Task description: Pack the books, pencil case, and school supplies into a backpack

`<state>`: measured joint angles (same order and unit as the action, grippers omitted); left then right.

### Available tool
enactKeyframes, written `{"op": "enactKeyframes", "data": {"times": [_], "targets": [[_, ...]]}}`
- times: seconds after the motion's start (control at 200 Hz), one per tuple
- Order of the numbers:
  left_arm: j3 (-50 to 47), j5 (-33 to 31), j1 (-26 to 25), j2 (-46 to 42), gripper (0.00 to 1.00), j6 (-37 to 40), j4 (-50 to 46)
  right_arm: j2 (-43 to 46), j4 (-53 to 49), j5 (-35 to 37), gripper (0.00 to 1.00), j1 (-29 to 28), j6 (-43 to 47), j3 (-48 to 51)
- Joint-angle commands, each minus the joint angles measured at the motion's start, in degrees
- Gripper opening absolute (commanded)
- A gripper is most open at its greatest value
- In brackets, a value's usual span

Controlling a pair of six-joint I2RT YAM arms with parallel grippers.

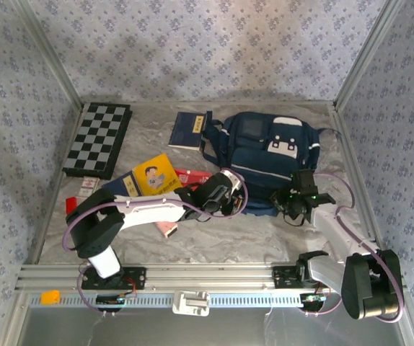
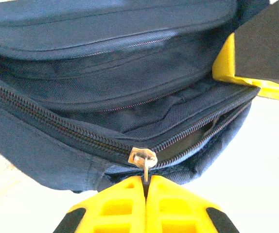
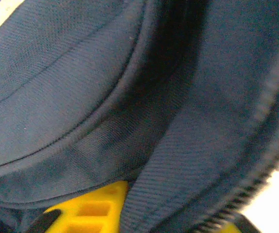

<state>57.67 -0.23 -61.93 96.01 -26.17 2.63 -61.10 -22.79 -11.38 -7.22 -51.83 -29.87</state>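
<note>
Left wrist view, left fingers [image 2: 115, 206] pinching backpack [image 2: 105, 77] zipper pull [image 2: 146, 170]

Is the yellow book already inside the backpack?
No, the yellow book lies out on the table, left of the backpack.

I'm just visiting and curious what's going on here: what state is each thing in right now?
navy blue fabric backpack: lying down, zip partly open.
silver metal zip pull: pinched by the left tool.
left tool: shut on the zip pull.
right tool: closed on backpack fabric, it seems.
bright yellow paperback book: closed, flat, unpacked.
dark navy paperback book: closed, flat, unpacked.
</note>
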Motion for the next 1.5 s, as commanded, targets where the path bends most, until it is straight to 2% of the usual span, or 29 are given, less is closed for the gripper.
{"op": "enactKeyframes", "data": {"times": [0.0,0.09,0.18,0.31,0.355,0.44,0.495,0.57,0.63,0.71,0.795,0.895,0.965,1.065,1.159,1.239,1.314,1.499], "targets": [[-2.82,0.02,-0.29,-4.60,0.00,0.27,-1.04,2.29,-2.51,0.21,0.08,6.33,9.08,-0.78],[-4.94,-2.38,0.63,-5.29,0.00,0.68,-1.23,3.97,-4.99,-1.51,0.02,11.75,13.01,-1.49],[-6.00,-0.75,3.10,-4.53,0.00,0.03,-0.32,4.37,-5.51,-3.42,0.00,16.12,15.34,-2.15],[-4.54,0.34,4.72,-2.79,0.00,-0.85,0.00,3.72,-5.15,-4.41,0.00,18.05,17.60,-2.92],[-3.52,0.83,4.51,-2.44,0.00,-1.28,0.26,3.70,-5.05,-5.63,0.03,17.95,17.56,-2.87],[-1.88,0.73,2.84,-1.77,0.00,-1.82,1.61,4.29,-5.89,-8.15,0.22,17.29,16.75,-3.06],[-0.37,0.07,1.42,-0.93,0.00,-1.60,1.70,5.23,-7.47,-9.21,0.31,16.51,16.24,-3.44],[1.64,-0.74,0.42,0.64,0.00,-2.11,1.24,7.30,-10.17,-8.84,0.57,14.49,13.05,-3.53],[2.38,-0.97,0.23,1.65,0.00,-2.87,1.69,9.12,-11.39,-7.44,0.73,11.77,9.88,-3.19],[2.49,-1.79,0.23,2.11,0.00,-4.13,2.82,10.63,-13.78,-6.86,0.86,7.87,5.78,-2.66],[3.02,-1.53,0.23,2.27,0.00,-4.24,3.14,11.57,-12.75,-6.45,0.93,2.16,0.24,-1.55],[4.06,-1.61,0.06,2.40,0.00,-3.72,2.31,10.67,-10.15,-3.46,0.98,-5.79,-5.08,-1.33],[4.44,-1.77,0.06,2.34,0.00,-3.45,1.98,8.63,-9.18,-2.13,0.98,-8.67,-6.43,-1.97],[4.82,-2.92,0.06,2.04,0.00,-3.09,0.64,6.63,-14.12,0.40,0.98,-9.59,-4.14,-4.37],[3.94,-4.79,0.06,1.01,0.00,-2.93,0.00,8.54,-19.25,4.75,1.00,-9.48,-2.66,-5.55],[3.03,-7.46,0.29,0.59,0.00,-3.33,-0.32,10.80,-21.25,5.13,1.00,-9.64,-3.22,-5.59],[2.78,-7.13,1.29,0.76,0.00,-4.51,0.08,12.28,-22.92,4.70,1.00,-10.37,-4.26,-5.64],[2.95,-6.97,2.08,1.18,0.00,-4.81,0.88,14.33,-25.87,6.78,1.00,-16.73,-10.19,-5.69]]}}
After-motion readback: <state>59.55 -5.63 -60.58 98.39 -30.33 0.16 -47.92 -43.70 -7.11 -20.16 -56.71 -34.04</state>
